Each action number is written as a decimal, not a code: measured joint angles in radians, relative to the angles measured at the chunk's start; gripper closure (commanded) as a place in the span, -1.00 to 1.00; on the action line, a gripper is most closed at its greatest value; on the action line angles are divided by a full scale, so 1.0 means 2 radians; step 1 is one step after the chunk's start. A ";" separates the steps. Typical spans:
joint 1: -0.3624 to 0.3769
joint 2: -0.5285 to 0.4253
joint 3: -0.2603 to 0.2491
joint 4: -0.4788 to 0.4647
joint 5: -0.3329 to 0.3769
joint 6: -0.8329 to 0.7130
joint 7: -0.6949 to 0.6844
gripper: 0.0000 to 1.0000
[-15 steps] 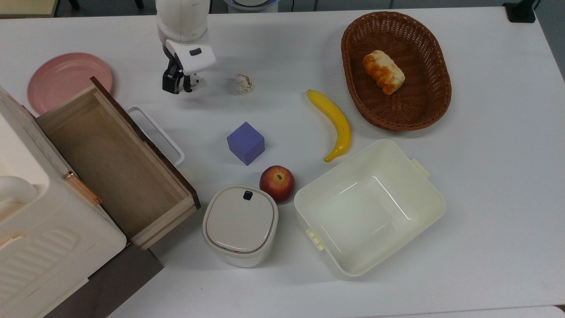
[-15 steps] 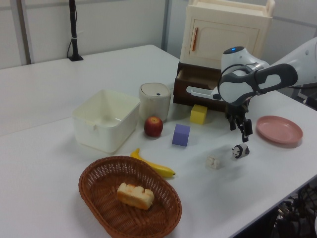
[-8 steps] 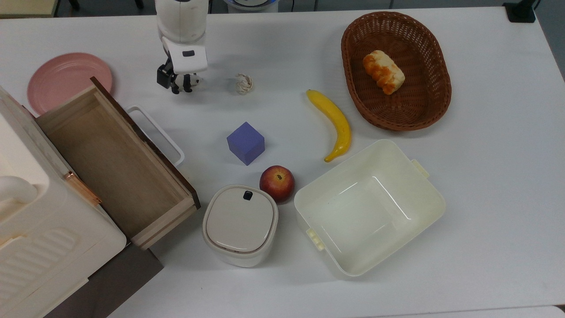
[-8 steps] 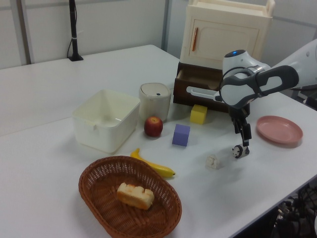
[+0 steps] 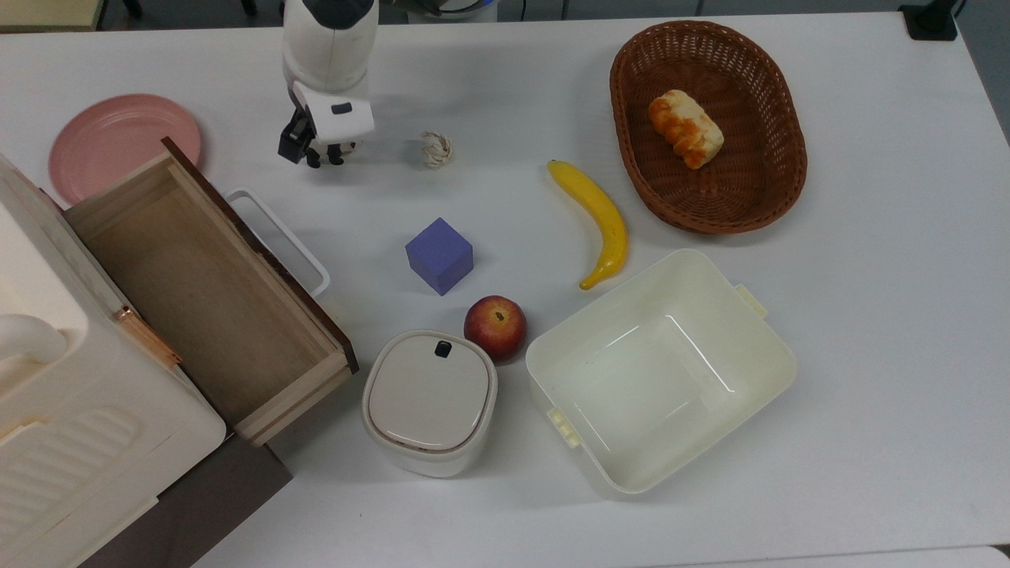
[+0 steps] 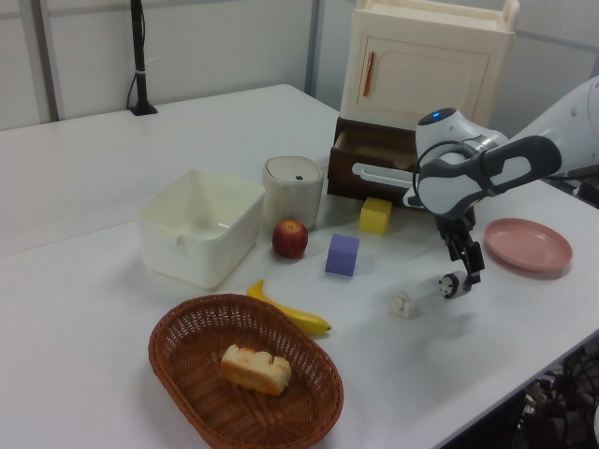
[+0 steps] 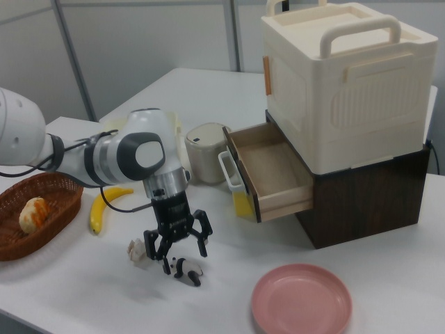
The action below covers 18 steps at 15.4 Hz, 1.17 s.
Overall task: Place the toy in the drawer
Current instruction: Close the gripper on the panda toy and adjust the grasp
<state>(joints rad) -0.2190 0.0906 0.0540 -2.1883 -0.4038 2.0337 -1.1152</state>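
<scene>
The toy, a small black-and-white panda [image 7: 186, 268], stands on the white table between the pink plate and the woven ball. My gripper [image 7: 177, 249] hangs open just above it, fingers spread to either side and not touching it. In the top view the gripper [image 5: 314, 150] covers most of the panda [image 5: 338, 150]. The left view has the gripper [image 6: 468, 273] right over the panda [image 6: 450, 286]. The light-wood drawer [image 5: 189, 284] is pulled out of the dark brown cabinet under the cream one and holds nothing; its dark front and white handle face the table [image 7: 274, 170].
A woven ball [image 5: 435, 149] lies to the top view's right of the gripper. A pink plate [image 5: 122, 142] sits beside the drawer. Mid-table are a purple cube [image 5: 439, 255], apple [image 5: 495, 326], lidded white pot [image 5: 430, 401], banana [image 5: 600, 221], cream tub [image 5: 659, 371] and bread basket [image 5: 710, 126].
The gripper has come down toward the panda and its wrist has turned a little. The panda and everything else stayed put.
</scene>
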 measured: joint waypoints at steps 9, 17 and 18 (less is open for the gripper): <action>-0.001 0.018 0.000 0.003 -0.018 0.000 -0.005 -0.89; 0.000 0.033 0.002 0.011 -0.020 0.000 -0.007 -0.92; 0.001 0.037 0.003 0.013 -0.022 0.000 -0.007 -0.92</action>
<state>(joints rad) -0.2176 0.1643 0.0593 -2.1613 -0.4483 2.0337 -1.1287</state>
